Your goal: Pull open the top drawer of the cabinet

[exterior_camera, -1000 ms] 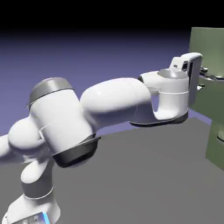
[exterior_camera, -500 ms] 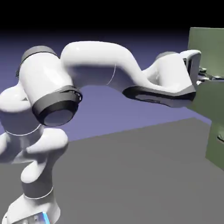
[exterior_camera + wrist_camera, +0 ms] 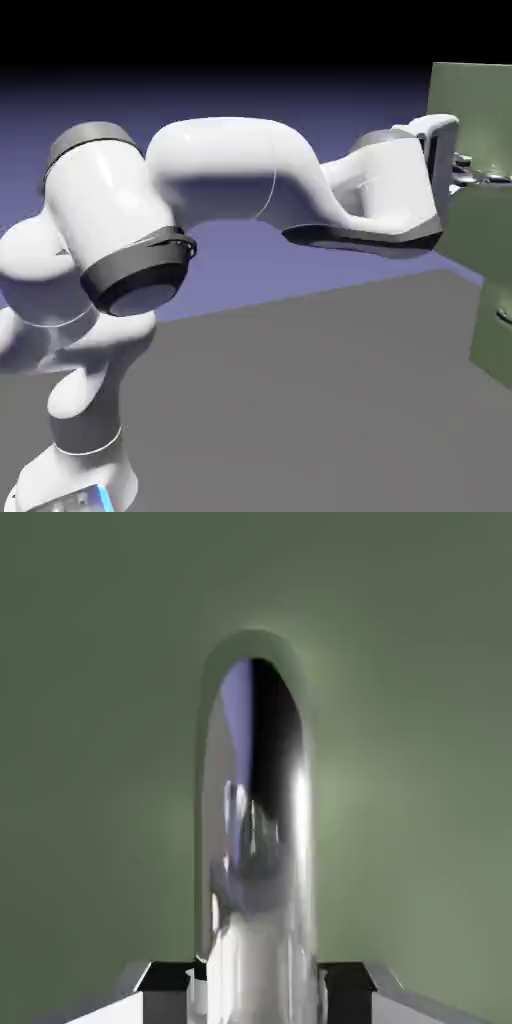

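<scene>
The gripper is pinched on the silvery handle of the top drawer, whose green front fills everything beyond its fingertips (in the hand view the bar runs straight ahead between them). The grasping step looks done, so the next move is judged to be a straight pull back from the cabinet, keeping the grip firm so the bar does not slip. No brand, label or writing can be read anywhere.
</scene>
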`<control>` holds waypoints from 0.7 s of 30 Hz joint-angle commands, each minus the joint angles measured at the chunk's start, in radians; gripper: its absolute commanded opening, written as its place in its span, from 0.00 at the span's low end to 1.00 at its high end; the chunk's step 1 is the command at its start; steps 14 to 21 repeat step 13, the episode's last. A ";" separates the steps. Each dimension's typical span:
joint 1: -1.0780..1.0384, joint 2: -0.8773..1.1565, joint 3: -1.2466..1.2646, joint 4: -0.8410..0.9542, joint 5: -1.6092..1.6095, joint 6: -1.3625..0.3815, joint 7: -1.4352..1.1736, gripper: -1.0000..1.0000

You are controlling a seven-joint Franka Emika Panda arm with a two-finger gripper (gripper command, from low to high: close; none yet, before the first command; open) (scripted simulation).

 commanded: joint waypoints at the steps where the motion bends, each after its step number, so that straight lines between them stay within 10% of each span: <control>1: -0.021 0.023 0.011 -0.005 -0.019 0.007 0.043 0.00; 10: -0.317 -0.007 0.248 -0.192 -0.030 0.005 0.082 0.00; 11: -0.317 -0.007 0.248 -0.192 -0.030 0.005 0.082 1.00; 21: -0.353 -0.022 0.276 -0.218 -0.024 0.006 0.075 1.00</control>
